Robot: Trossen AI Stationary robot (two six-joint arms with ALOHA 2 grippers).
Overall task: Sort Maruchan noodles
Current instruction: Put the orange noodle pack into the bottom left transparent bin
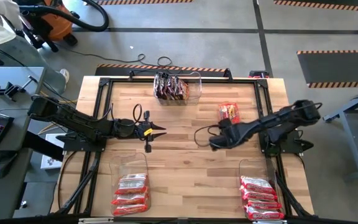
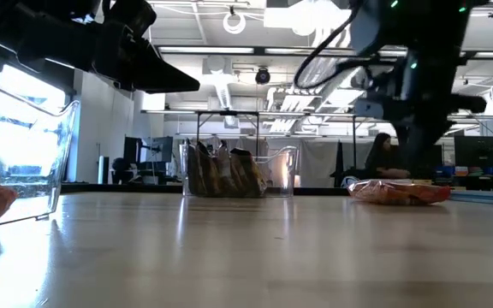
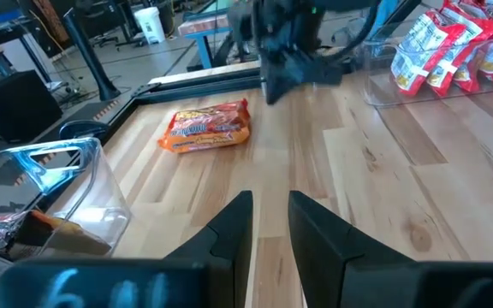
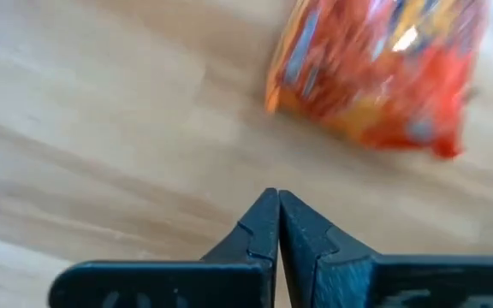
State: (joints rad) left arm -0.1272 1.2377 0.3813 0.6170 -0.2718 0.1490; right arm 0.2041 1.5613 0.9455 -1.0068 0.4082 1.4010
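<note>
One orange-red noodle packet (image 1: 229,112) (image 2: 398,192) (image 3: 208,127) (image 4: 375,73) lies flat on the wooden table, right of centre toward the far edge. My right gripper (image 1: 213,143) (image 4: 272,198) hangs above the table just to the near left of the packet, pointing steeply down, shut and holding nothing. My left gripper (image 1: 162,129) (image 3: 270,210) waits above the table left of centre, almost level, with a narrow gap between its fingers and nothing in it.
A clear bin (image 1: 179,87) (image 2: 238,171) of dark packets stands at the far middle edge. A bin (image 1: 131,190) of red-and-white packets stands at the near left, and a bin (image 1: 263,196) (image 3: 452,43) of red-and-white packets at the near right. The table's middle is bare wood.
</note>
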